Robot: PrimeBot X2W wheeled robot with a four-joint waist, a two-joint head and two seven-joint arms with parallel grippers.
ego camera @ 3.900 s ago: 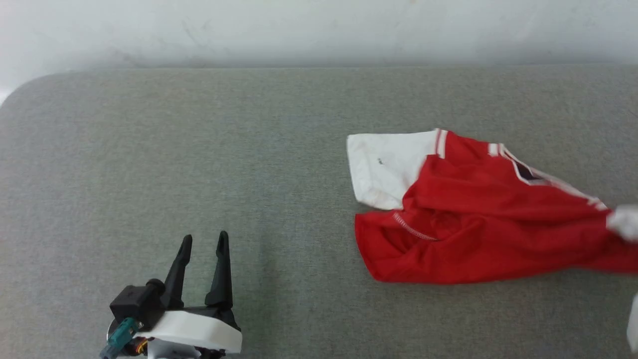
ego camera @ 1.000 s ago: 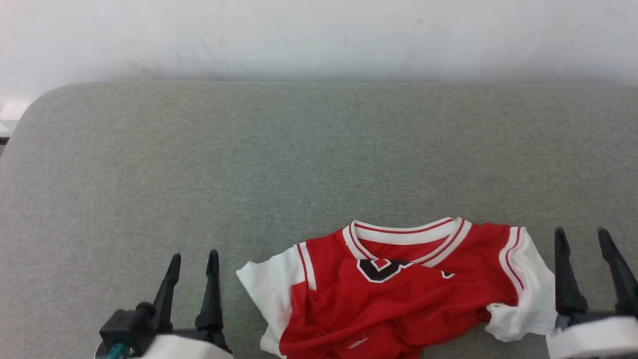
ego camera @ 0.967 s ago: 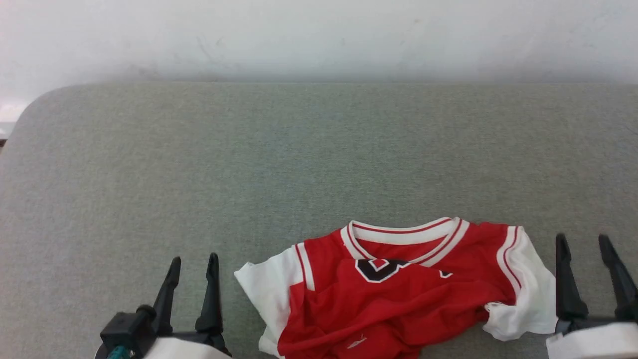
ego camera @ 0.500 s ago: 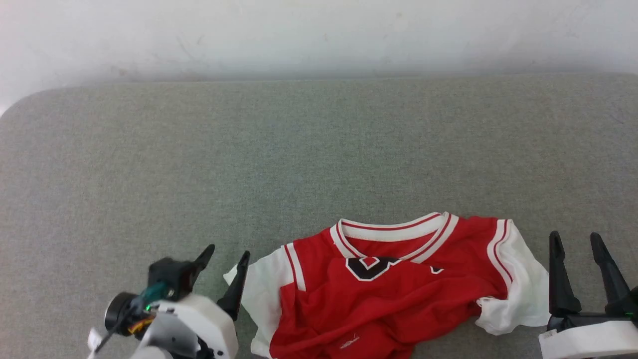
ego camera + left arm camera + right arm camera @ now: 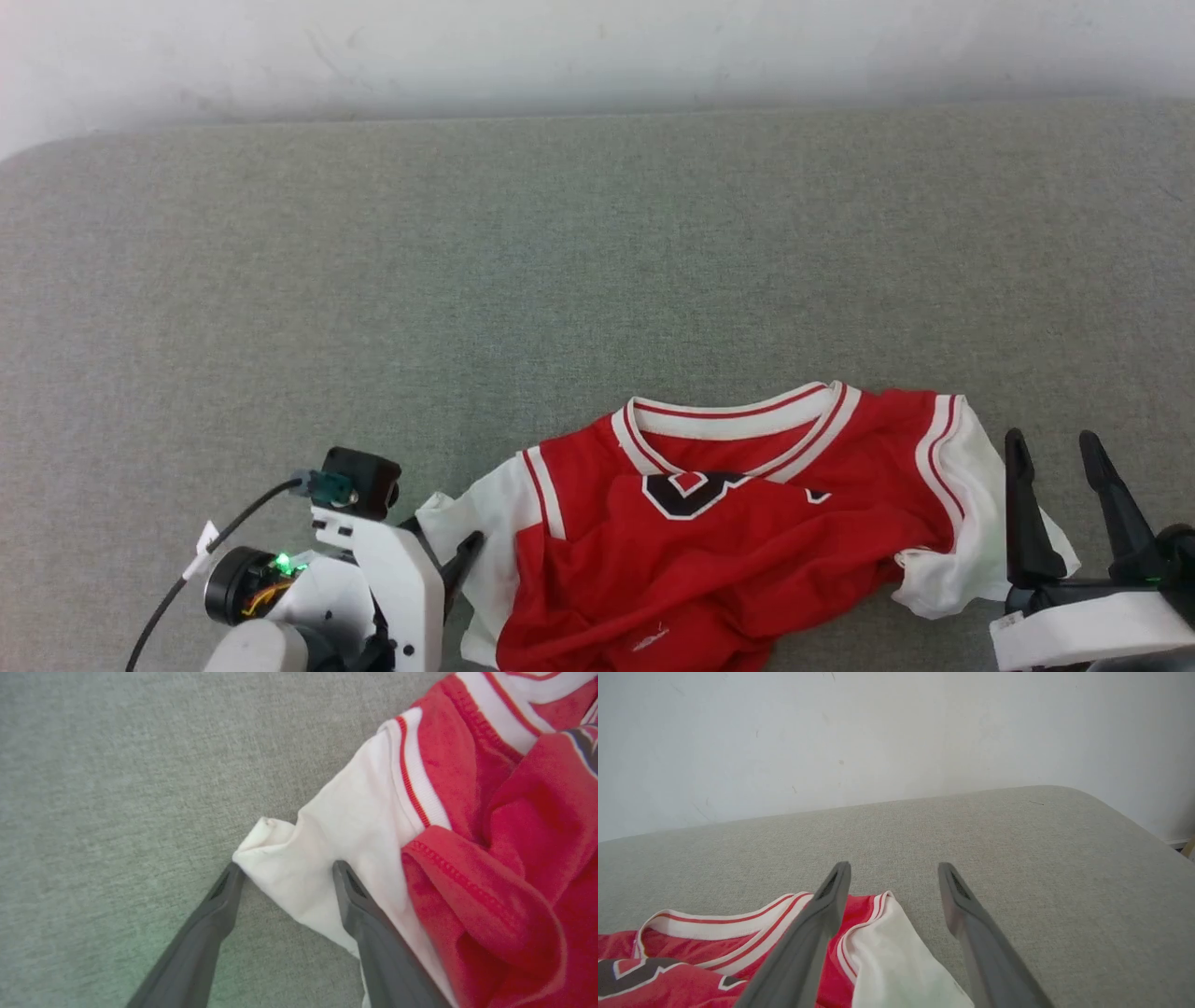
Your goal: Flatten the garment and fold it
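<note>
The garment (image 5: 728, 551), a red jersey with white sleeves, a striped collar and a black-and-white chest character, lies crumpled at the near edge of the grey padded table (image 5: 560, 280). Its lower part is folded up over the chest. My left gripper (image 5: 443, 537) points down at the garment's left sleeve. In the left wrist view the left gripper (image 5: 287, 867) is open, with the white sleeve corner (image 5: 280, 858) between its fingers. My right gripper (image 5: 1050, 448) stands open just right of the other white sleeve (image 5: 971, 523). The right gripper (image 5: 894, 865) holds nothing above the sleeve (image 5: 896, 961).
A pale wall (image 5: 597, 47) runs behind the table. The table's rounded far right corner (image 5: 1101, 807) shows in the right wrist view. Bare grey cloth stretches behind and to the left of the garment.
My left gripper has tipped downward and moved right until its fingers straddle the white sleeve corner. The head camera has shifted slightly. The right gripper has moved to its place beside the other sleeve.
</note>
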